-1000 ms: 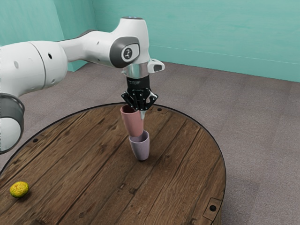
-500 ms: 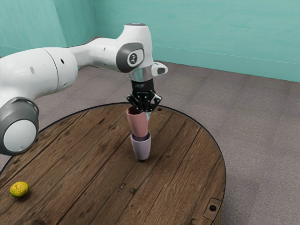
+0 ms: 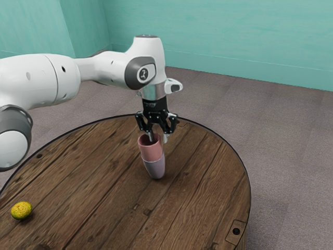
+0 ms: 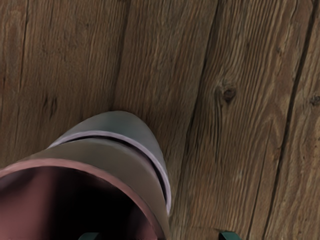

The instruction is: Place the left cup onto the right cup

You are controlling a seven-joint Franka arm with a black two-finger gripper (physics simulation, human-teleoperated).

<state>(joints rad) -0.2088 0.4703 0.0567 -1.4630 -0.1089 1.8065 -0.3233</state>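
The pink cup (image 3: 150,149) sits inside the lavender cup (image 3: 156,169), so the two make one stack. The stack stands a little behind the middle of the round wooden table (image 3: 104,198). The pink cup is nearly upright and its open mouth faces up. About its upper half rises above the lavender rim. The lavender cup stands with its base on the wood.

In the wrist view the dark inside of the pink cup (image 4: 60,205) is just under the hand. The pale rim of the lavender cup (image 4: 127,131) goes around it like a thin ring. Behind them are the planks of the table (image 4: 240,100), with a small knot in the grain.

The gripper (image 3: 158,138) hangs directly above the stack and points straight down. Its fingers (image 3: 151,136) are spread apart. One finger reaches down into the mouth of the pink cup, and the other is outside the cup wall, on the exterior view's right. The wall is between them, but they do not press it from both sides, so the gripper holds nothing.

The white arm (image 3: 78,73) comes in from the exterior view's left and bends down to the hand. A small yellow-green fruit (image 3: 21,210) lies near the table's edge at the exterior view's left, well apart from the cups. Around the table there is a grey floor (image 3: 291,146), and behind it a teal wall (image 3: 234,26).
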